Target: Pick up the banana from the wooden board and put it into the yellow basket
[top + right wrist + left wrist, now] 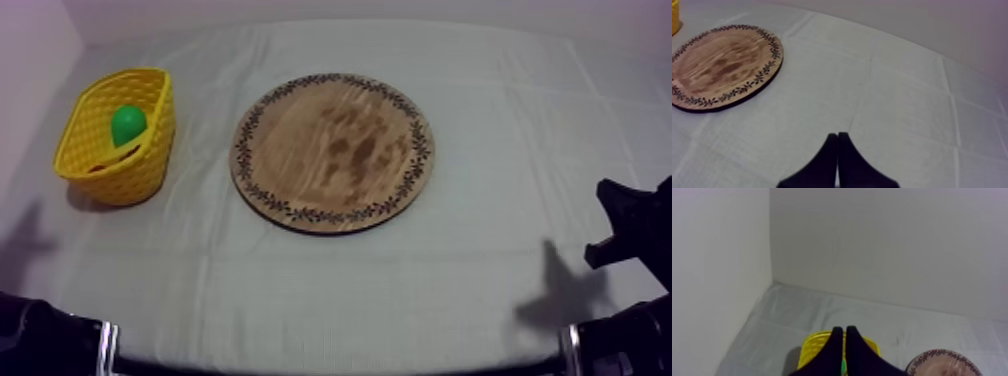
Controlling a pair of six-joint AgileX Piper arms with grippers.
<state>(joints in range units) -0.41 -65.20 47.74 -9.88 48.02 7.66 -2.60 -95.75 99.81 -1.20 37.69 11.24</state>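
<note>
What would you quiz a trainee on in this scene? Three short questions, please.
1. True or false: a banana lies on the wooden board.
2. What colour is the fruit inside the yellow basket? A) red B) green C) purple
3. Fill in: the fingers of the left gripper and of the right gripper lie ____.

Key: 1 false, the board is bare. 2 B. 3 together, each shut on nothing.
</note>
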